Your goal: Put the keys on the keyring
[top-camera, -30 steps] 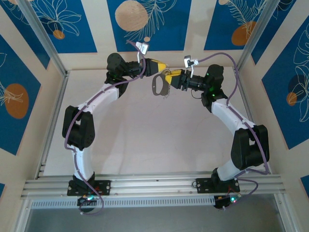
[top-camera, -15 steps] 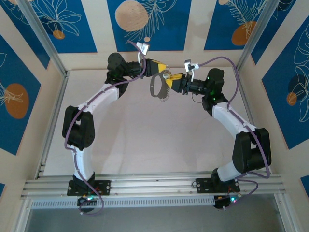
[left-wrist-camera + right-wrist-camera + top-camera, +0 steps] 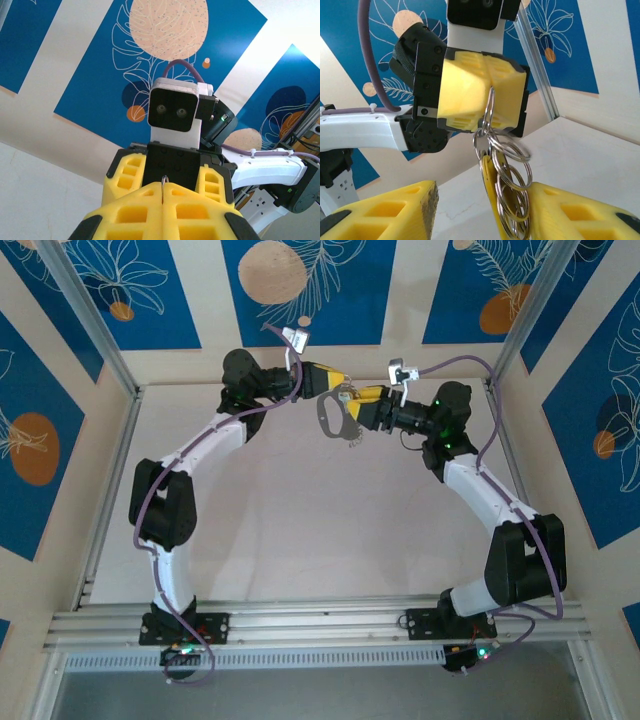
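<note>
Keyring [image 3: 322, 422] — a grey oval loop — is held above the table [image 3: 300, 530] at the far middle, hanging from a thin wire ring pinched at the tips of the left gripper [image 3: 343, 387]. In the left wrist view the 2 yellow fingers [image 3: 125, 215] of that gripper are pressed together, and a thin sliver of metal is caught in the seam between them. The clamp is confirmed in the right wrist view, where a thin wire loop emerges from between the closed left fingers and hangs straight down.

The keys [image 3: 351, 437] are seen from above as a short dangling string just below and to the right of the loop. In the right wrist view they appear as a chain of small, round, silvery links. Individual keys cannot be made out there.

The right gripper [image 3: 354, 406] is positioned opposite the left one, nearly tip to tip, just beside the loop. Its 2 fingers [image 3: 395, 212] stand apart — the chain hangs in the gap, close against the finger at the right of that view and clear of the other. Whether the chain touches that finger cannot be told. Nothing is clamped by the right gripper.

Both arms are raised off the table, with the elbows turned outward.
</note>
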Robot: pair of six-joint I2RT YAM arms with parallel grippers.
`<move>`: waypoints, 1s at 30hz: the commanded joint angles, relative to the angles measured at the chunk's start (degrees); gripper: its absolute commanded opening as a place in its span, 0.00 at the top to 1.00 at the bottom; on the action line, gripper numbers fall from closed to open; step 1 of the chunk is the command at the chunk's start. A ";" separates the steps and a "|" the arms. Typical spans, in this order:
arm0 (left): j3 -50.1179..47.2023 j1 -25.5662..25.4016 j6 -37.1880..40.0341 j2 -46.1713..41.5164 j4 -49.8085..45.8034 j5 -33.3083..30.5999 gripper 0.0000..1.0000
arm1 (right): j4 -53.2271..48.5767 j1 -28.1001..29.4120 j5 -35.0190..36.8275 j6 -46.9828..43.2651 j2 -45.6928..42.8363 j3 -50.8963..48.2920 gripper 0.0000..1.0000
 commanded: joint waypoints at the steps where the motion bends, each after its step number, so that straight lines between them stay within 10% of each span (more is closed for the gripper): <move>1: 1.33 -0.51 1.24 -0.78 1.07 0.43 1.00 | 2.83 -0.37 -0.11 2.07 -0.49 -0.30 0.49; 30: 1.76 -0.47 0.71 -0.58 1.80 0.84 1.00 | 7.64 -1.64 -1.17 7.39 2.10 -2.12 0.49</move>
